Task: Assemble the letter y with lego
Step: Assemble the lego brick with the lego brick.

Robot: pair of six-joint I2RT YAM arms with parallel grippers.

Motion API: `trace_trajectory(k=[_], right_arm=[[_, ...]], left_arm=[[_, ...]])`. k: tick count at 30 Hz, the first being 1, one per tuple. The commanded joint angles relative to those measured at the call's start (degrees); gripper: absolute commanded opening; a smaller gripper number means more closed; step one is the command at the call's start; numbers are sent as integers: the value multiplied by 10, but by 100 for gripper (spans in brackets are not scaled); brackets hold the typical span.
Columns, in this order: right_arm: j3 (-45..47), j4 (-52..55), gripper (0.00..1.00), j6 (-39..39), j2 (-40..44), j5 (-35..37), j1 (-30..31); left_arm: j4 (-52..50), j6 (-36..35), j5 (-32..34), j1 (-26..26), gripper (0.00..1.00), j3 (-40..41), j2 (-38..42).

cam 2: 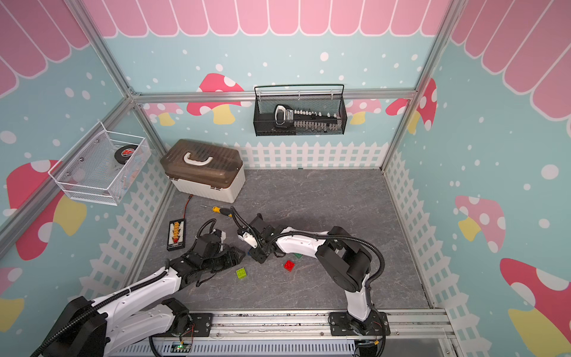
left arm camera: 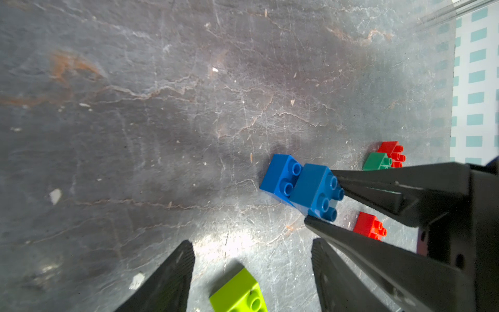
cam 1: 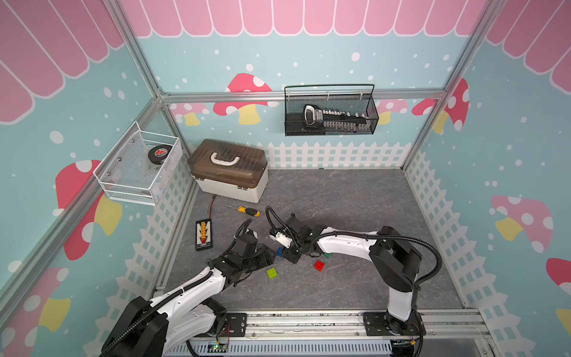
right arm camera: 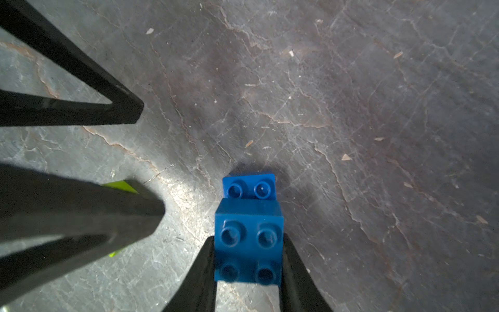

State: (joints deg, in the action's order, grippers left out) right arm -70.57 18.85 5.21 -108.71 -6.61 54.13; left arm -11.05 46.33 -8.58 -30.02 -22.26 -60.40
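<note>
The lego blue bricks (cam 1: 279,251) are glimpsed in a top view as a small blue patch at the tip of the right claw (cam 1: 282,251), with the left claw (cam 1: 272,256) just beside them. How either claw stands cannot be told there. On the desk (cam 1: 340,201), the lime-green brick (cam 1: 272,272) is seen near the left claw. The red brick (cam 1: 319,265) and a sliver of the dark-green brick (cam 1: 327,255) are seen behind the right claw.

In the left wrist view, the blue bricks (left arm camera: 297,183) are shown joined in a step, one overlapping half of the other. The upper one is clamped by its sides in the right claw (left arm camera: 321,198), which is closed on it. The left claw (left arm camera: 252,243) is spread well open and empty. The lime-green brick (left arm camera: 237,294) is seen through the gap between its fingers, not gripped. A second red brick (left arm camera: 393,152) is found touching the dark-green brick (left arm camera: 376,161) beyond the right claw.

In the right wrist view, both sides of the upper blue brick are pressed by the right claw (right arm camera: 248,239), and the lower one protrudes past its fingertips. The left claw (right arm camera: 148,159) is seen to one side, wide apart, with bare desk between its tips.
</note>
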Motion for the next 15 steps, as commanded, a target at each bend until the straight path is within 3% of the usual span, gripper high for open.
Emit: trace_trajectory(k=[1, 15], right_arm=[[16, 49, 23, -6, -5, 23, 3], [8, 59, 24, -28, 27, 17, 3]], left_arm=[[16, 8, -4, 3, 71, 7, -3], [16, 7, -5, 4, 71, 5, -6]])
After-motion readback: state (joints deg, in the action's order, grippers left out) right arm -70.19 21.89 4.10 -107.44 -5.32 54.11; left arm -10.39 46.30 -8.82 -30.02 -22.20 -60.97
